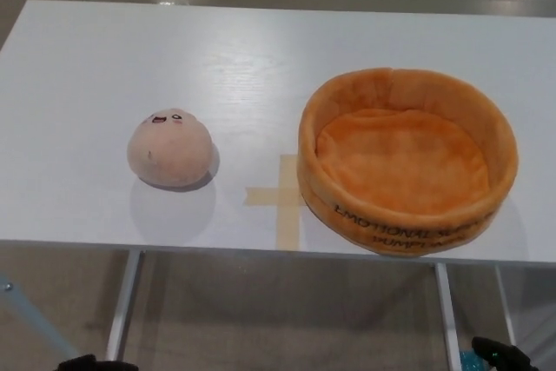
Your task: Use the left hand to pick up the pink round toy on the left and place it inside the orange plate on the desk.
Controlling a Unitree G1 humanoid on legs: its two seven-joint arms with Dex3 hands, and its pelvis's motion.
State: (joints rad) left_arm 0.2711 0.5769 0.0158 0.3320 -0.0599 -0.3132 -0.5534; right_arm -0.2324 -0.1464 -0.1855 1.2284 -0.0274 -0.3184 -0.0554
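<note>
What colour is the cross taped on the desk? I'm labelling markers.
Tan cross, seen in the head view.

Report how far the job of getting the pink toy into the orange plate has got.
Nothing looks done yet. The pink round toy sits on the white desk, left of the tape cross and apart from the orange plate, which holds nothing. Only a sliver of the left hand shows at the bottom edge, below the desk. Left: reach, grasp, carry, drop it inside.

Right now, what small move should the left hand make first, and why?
Probably raise the left hand toward the pink round plush toy: the hand sits low at the frame's bottom edge, below the white table, and the toy lies untouched, apart from the empty orange plush plate.
</note>
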